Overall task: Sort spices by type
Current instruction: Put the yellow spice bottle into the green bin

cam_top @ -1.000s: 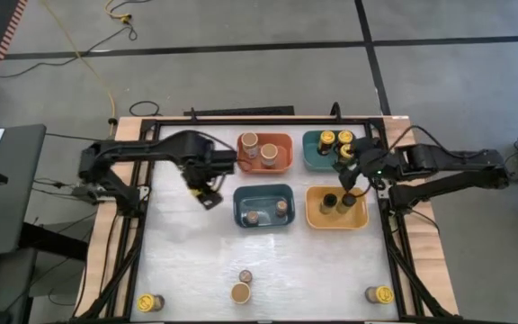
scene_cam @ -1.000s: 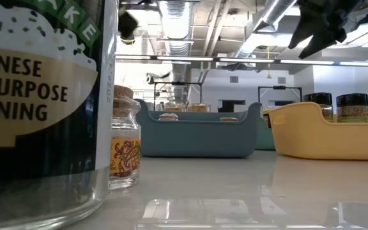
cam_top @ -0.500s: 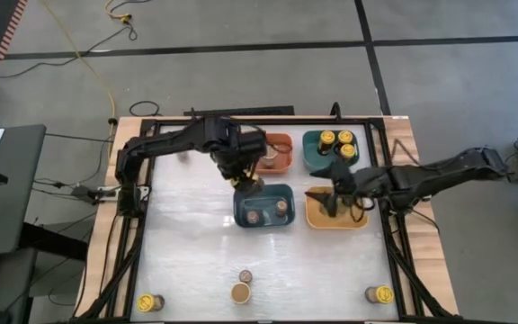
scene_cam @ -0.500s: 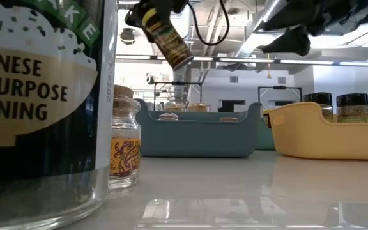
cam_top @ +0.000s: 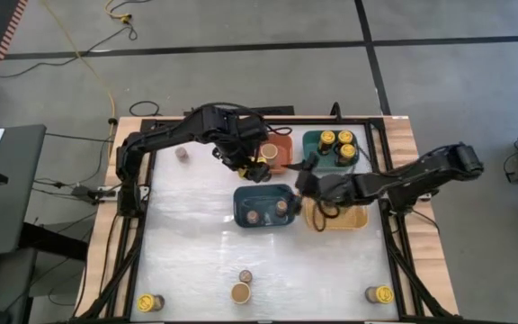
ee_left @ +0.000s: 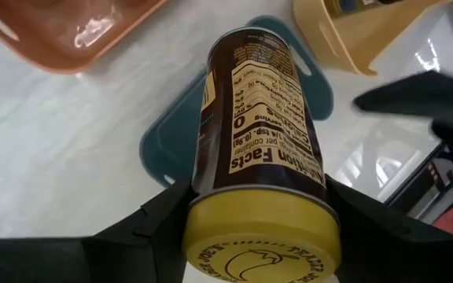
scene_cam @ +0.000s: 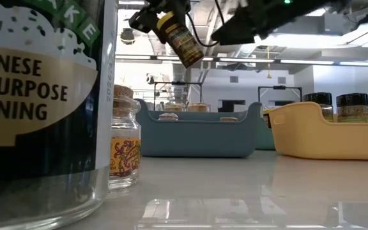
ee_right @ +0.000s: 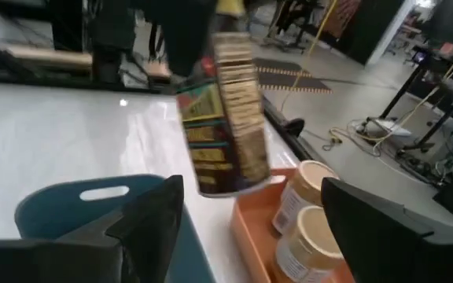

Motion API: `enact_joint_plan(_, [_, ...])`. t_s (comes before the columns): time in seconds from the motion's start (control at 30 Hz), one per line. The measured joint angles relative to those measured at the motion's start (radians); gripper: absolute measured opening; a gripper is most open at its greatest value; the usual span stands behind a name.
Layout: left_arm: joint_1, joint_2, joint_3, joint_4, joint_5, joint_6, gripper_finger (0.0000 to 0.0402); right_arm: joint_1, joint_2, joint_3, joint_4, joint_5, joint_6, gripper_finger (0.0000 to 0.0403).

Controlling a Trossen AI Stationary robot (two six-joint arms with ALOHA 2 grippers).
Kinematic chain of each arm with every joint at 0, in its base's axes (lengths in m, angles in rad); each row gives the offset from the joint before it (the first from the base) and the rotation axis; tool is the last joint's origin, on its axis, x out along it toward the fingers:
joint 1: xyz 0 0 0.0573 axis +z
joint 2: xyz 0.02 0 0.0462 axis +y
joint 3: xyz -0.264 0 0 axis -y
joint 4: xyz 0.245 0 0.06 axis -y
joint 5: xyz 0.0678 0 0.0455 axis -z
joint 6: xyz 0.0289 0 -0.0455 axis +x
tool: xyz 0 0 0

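Fingers of the left gripper [ee_left: 254,216] clamp a yellow-lidded spice jar [ee_left: 254,157]; right gripper [ee_right: 250,228] gapes empty.

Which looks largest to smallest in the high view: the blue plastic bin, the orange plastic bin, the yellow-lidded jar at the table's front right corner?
Blue plastic bin looks largest, though only slightly; orange plastic bin is partly hidden, so unsure; yellow-lidded jar clearly smallest.

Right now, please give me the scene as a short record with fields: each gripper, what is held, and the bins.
left gripper: shut on the yellow-lidded jar, raised between the orange bin and the blue bin
right gripper: open, empty, facing that jar
yellow bin: two dark-topped jars
orange bin: tan-lidded jars
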Motion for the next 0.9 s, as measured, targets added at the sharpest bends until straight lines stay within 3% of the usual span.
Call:
enact_joint_plan(0.23, [-0.022,0.000,0.000,0.030,0.000,-0.005,0.0224,-0.002,0.176,0.184,-0.123,0.002,-0.002,0.0327])
enact_joint_plan(0.6, [-0.060,0.000,0.000,0.037,0.003,0.000,0.0224,-0.032,0.320,0.354,-0.345,0.034,0.018,0.0323])
enact_joint_plan(0.7, [-0.060,0.000,0.000,0.038,0.001,0.002,0.0224,-0.031,0.331,0.375,-0.386,0.034,0.055,0.0302])
enact_joint_plan(0.83, [-0.060,0.000,0.000,0.039,-0.002,0.011,0.0225,-0.031,0.324,0.378,-0.386,0.034,0.057,0.0244])
enact_joint_plan(0.9, [-0.060,0.000,0.000,0.040,0.001,0.017,0.0234,-0.030,0.320,0.377,-0.388,0.033,0.057,0.0241])
